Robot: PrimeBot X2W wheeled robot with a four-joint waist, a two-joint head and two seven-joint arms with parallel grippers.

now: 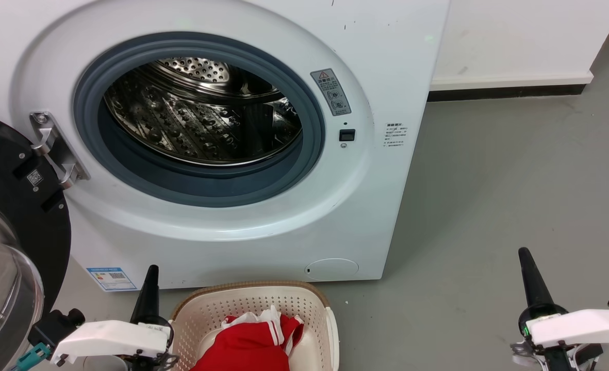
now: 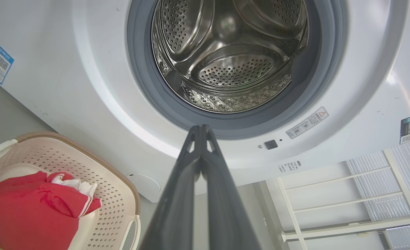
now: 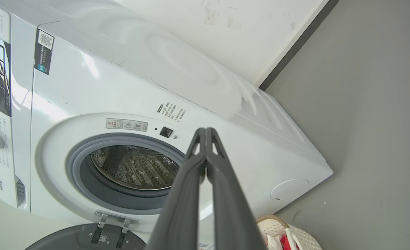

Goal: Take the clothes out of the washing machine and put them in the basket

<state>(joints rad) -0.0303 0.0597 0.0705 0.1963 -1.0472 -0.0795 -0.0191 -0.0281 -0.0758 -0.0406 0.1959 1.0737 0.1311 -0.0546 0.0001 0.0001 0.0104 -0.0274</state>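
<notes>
My left pincer (image 2: 201, 129) and right pincer (image 3: 205, 130) are each pressed together, pinching nothing. The clothes (image 1: 250, 342) lie in the basket (image 1: 247, 285) before the washing machine (image 1: 221, 242), cut off by the head view's bottom edge. The drum (image 1: 201, 123) has its nearest floor hidden behind the grey ring (image 1: 201, 186).

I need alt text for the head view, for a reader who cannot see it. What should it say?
The washing machine stands with its door open to the left and its drum looking empty; red clothes lie in the basket on the grey floor before it. The left gripper and right gripper, both shut, point up from the lower corners.
</notes>
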